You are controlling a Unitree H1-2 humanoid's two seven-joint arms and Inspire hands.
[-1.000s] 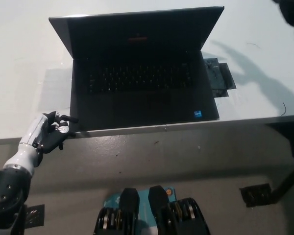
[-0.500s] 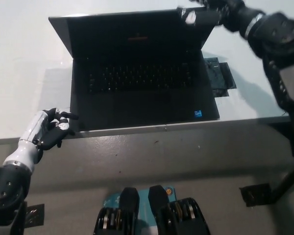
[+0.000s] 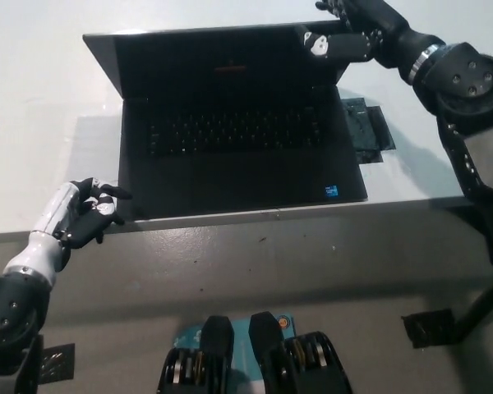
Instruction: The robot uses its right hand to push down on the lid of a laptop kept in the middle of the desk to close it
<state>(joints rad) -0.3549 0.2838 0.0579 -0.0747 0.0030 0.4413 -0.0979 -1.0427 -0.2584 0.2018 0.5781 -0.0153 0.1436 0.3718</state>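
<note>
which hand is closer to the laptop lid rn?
Right. The right hand is at the lid's top right corner; the left hand rests at the desk edge by the laptop's front left corner.

Laptop (image 3: pixel 230 123) (open) on white desk (image 3: pixel 33 98)

Laptop (image 3: pixel 230 123): matt black casing, dark screen without glare, small glossy sticker at the palm rest's right corner.
Desk (image 3: pixel 41 98): smooth, pale, faintly sheened top.
Right hand (image 3: pixel 353 33): black hard plastic with metal-looking fittings, slightly glossy.
Left hand (image 3: pixel 78 217): smooth white plastic shells over black parts.
Dark flat piece (image 3: pixel 366 131) by the laptop's right edge: dull, textured.
Floor (image 3: pixel 271 271): grey, rough, speckled.
</note>
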